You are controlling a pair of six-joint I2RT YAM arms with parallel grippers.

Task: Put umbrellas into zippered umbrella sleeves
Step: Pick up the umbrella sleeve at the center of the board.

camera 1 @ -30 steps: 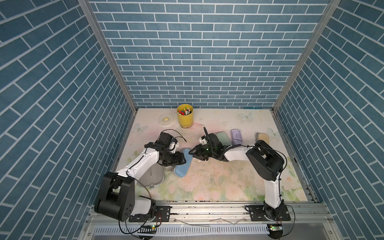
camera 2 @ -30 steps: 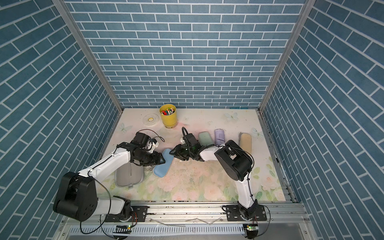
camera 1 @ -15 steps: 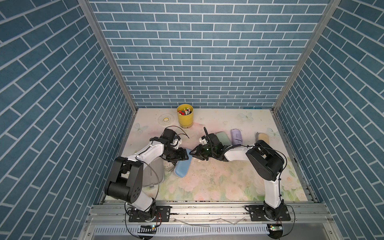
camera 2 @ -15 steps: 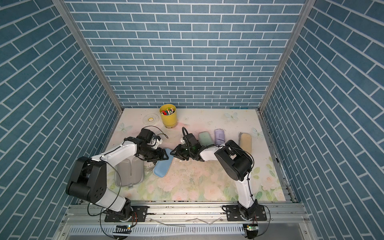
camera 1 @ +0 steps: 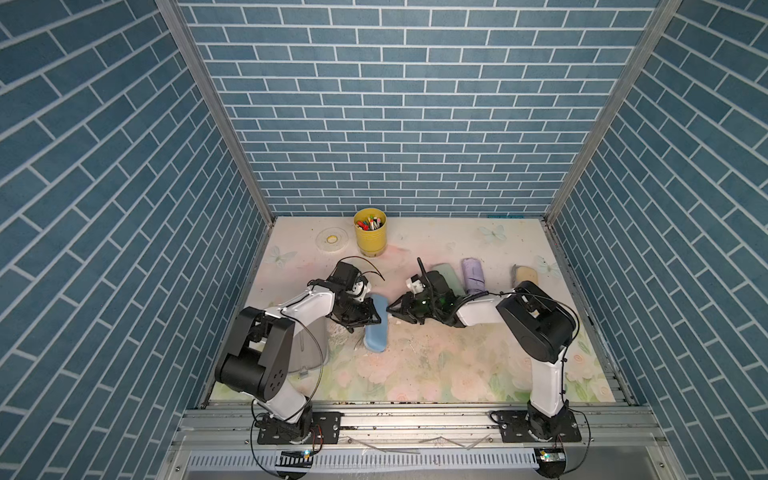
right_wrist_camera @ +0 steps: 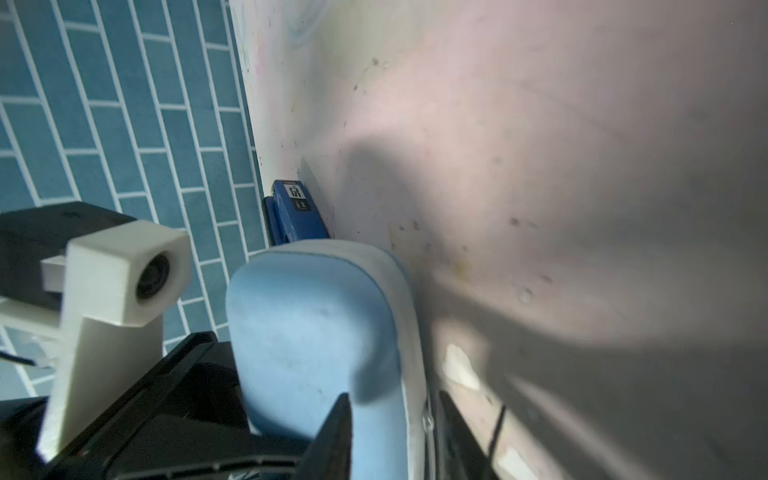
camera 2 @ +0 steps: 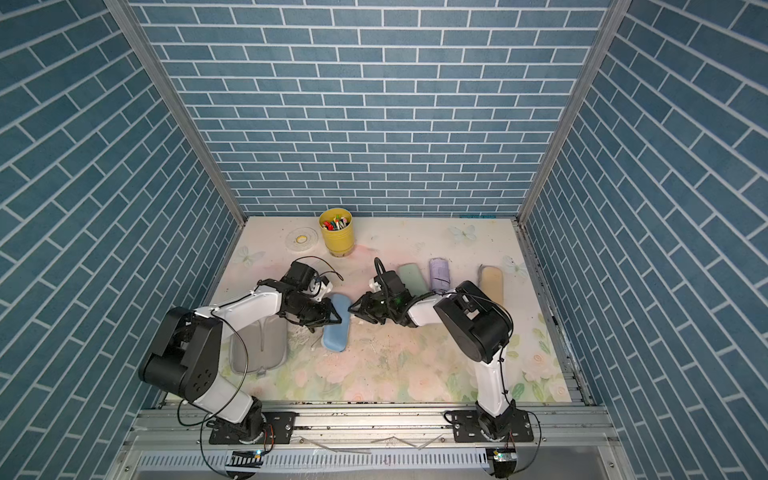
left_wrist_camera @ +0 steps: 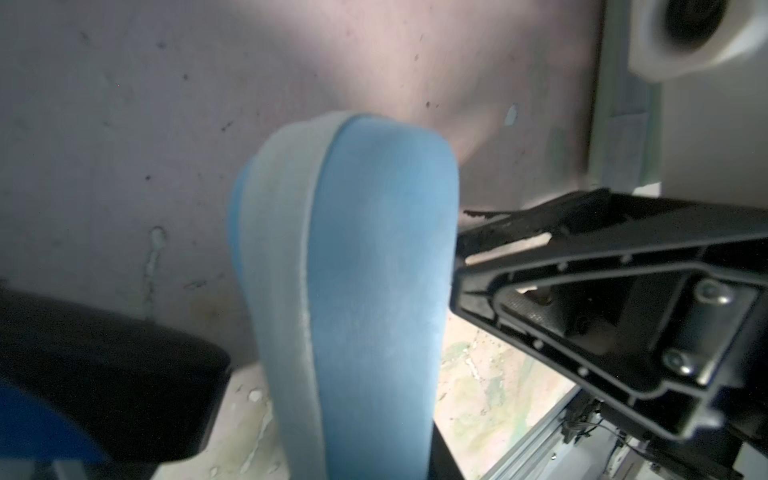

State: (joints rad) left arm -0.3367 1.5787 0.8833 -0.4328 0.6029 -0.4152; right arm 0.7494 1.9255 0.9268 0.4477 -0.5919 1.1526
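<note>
Since a second ago the left arm has folded its elbow in over the grey open case (camera 1: 309,353), and the left pincer (camera 1: 371,316) has drawn its jaws in around the light blue sleeve (camera 1: 376,332). The right arm has hardly shifted.

In the left wrist view one black finger (left_wrist_camera: 582,291) touches the sleeve's blue face, and its mate sits just beside the pale zip band on the other side. Whether the pair truly clamps I cannot tell.

The right pincer (camera 1: 390,310) meets the same sleeve from the opposite side, its fingertips (right_wrist_camera: 338,419) straddling the pale zip edge near one rounded end. Whether they are biting or only bracketing it, I cannot tell.

The sleeve lies mid-table between the arms and looks closed, so its contents are hidden. It probably handles as light, with a padded shell that gives a little and a fabric skin that grips well, though the rounded ends would likely squirt out of a pinch. The flat faces at mid-length seem the safest hold, leaving the zip edge to the other pincer.

Beyond the right arm lie the mint sleeve (camera 1: 451,276) and the cream-tan sleeve (camera 1: 525,274). The yellow cup (camera 1: 370,235) stands by the back wall.
</note>
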